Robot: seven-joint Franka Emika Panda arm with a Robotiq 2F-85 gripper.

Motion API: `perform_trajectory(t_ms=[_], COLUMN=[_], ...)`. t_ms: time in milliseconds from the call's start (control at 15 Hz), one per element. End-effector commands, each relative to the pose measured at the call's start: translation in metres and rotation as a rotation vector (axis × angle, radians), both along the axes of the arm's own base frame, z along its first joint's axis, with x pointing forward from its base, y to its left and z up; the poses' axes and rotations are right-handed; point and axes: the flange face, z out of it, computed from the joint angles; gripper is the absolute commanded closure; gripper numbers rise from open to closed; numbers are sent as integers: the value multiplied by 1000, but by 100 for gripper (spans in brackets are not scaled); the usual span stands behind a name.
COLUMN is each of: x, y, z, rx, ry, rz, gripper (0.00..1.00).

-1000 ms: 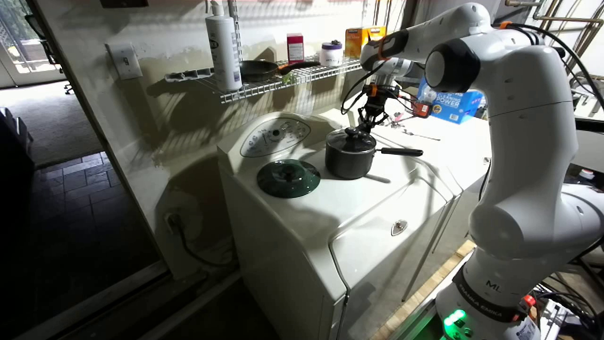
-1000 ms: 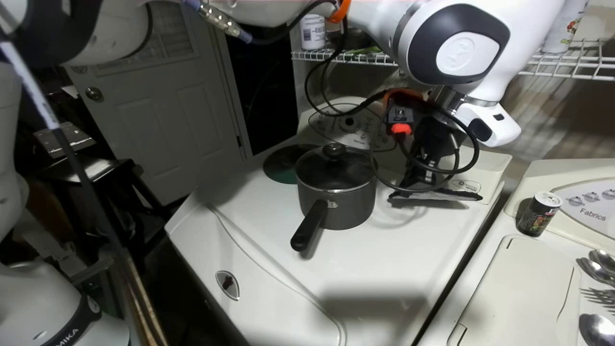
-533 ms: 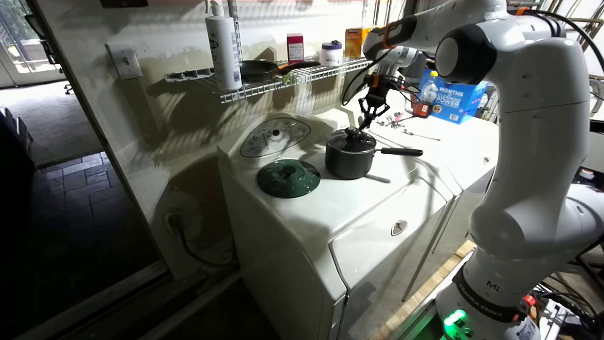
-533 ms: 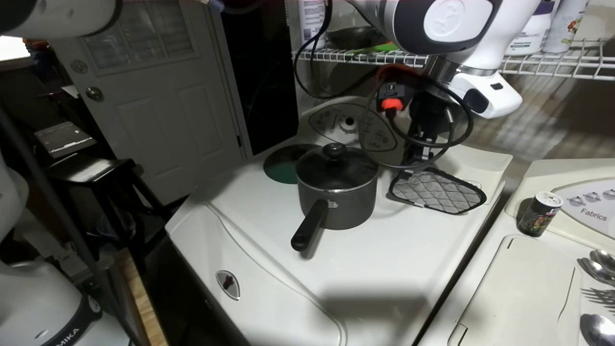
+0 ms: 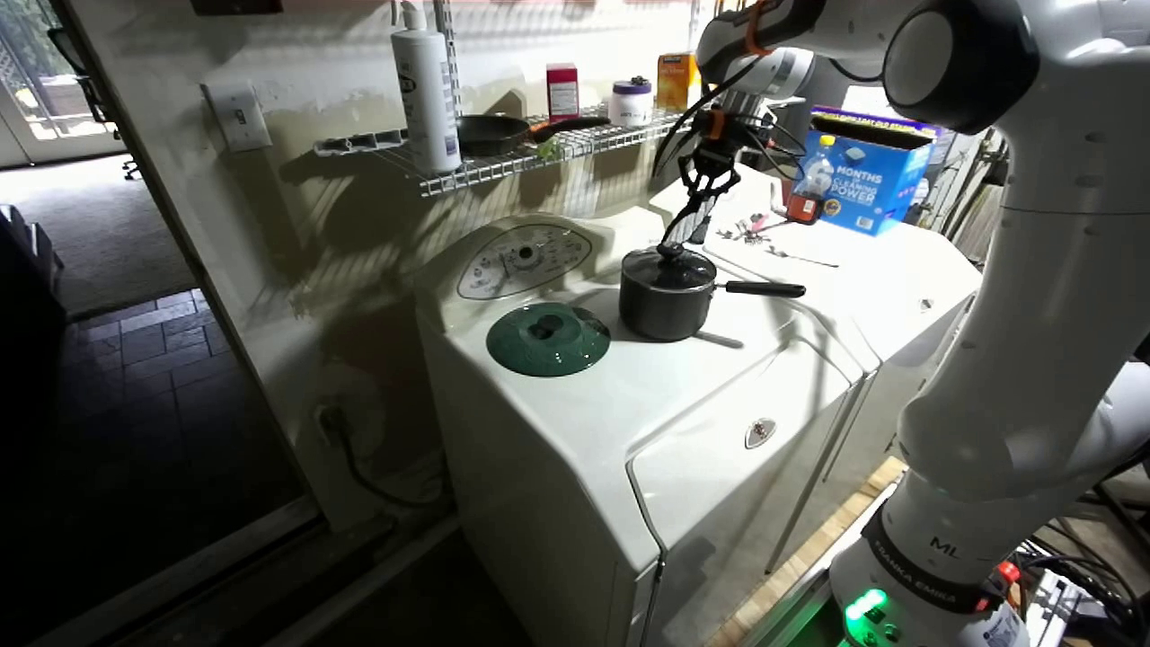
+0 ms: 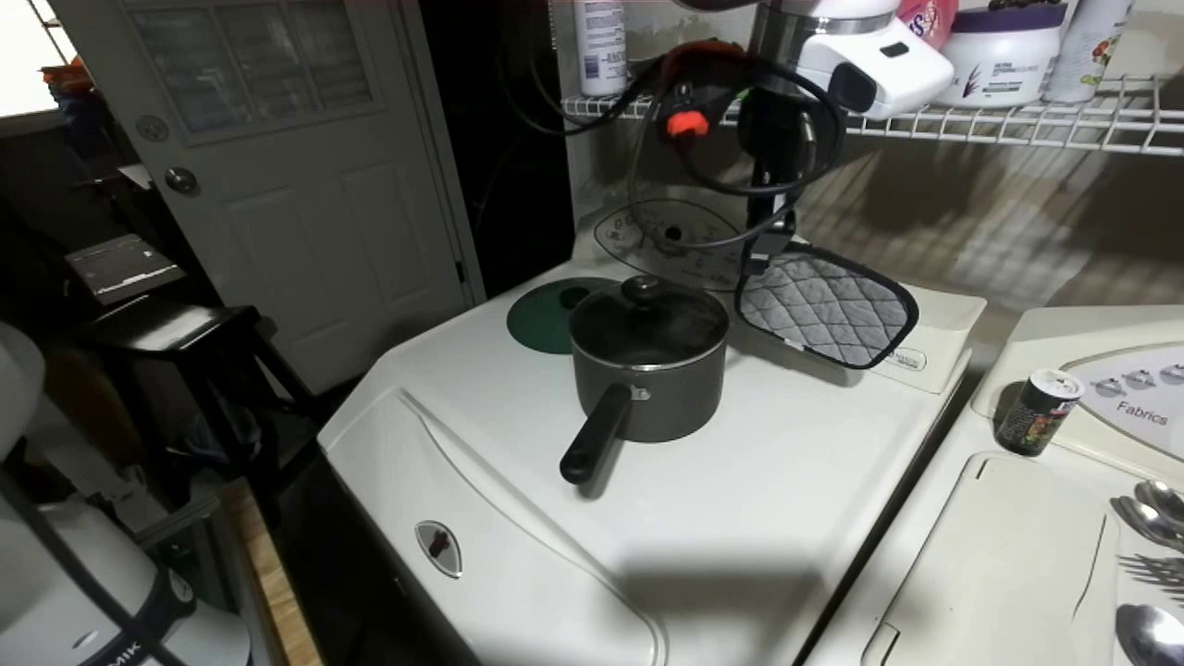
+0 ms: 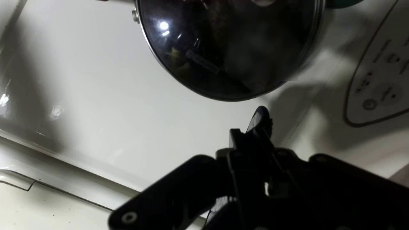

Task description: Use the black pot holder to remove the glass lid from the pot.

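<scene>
Your claw (image 6: 760, 261) is pinching the black pot holder (image 6: 829, 307) at one side and has just raised it; it hangs tilted, seemingly clear of the worktop (image 6: 740, 499), near the back edge; the glass lid (image 6: 647, 331) sits on the pot (image 6: 671, 398), between back and front edges, untouched; so the next step is likely bringing that fabric over the knob (image 6: 642, 289).

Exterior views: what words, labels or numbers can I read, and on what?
"MONTHS": blue box
"CLEANING POWER": blue box
"ML": robot arm
"FRANKA EMIKA": black band on the arm
"Fabrics": control panel beside dark can
All other text, including the can's: too small, blurred or hidden.
</scene>
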Motion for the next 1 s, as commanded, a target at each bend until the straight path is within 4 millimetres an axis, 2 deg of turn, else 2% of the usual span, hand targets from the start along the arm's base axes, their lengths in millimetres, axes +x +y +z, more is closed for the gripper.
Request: perform_trajectory(t_ms=[0, 267, 667, 933], x=[-33, -62, -106, -127], y=[33, 56, 80, 97], z=[19, 28, 21, 17], rx=[-13, -47, -51, 9], ry=[-83, -178, -286, -352], rz=[44, 171, 336, 405], gripper=[97, 97, 97, 97])
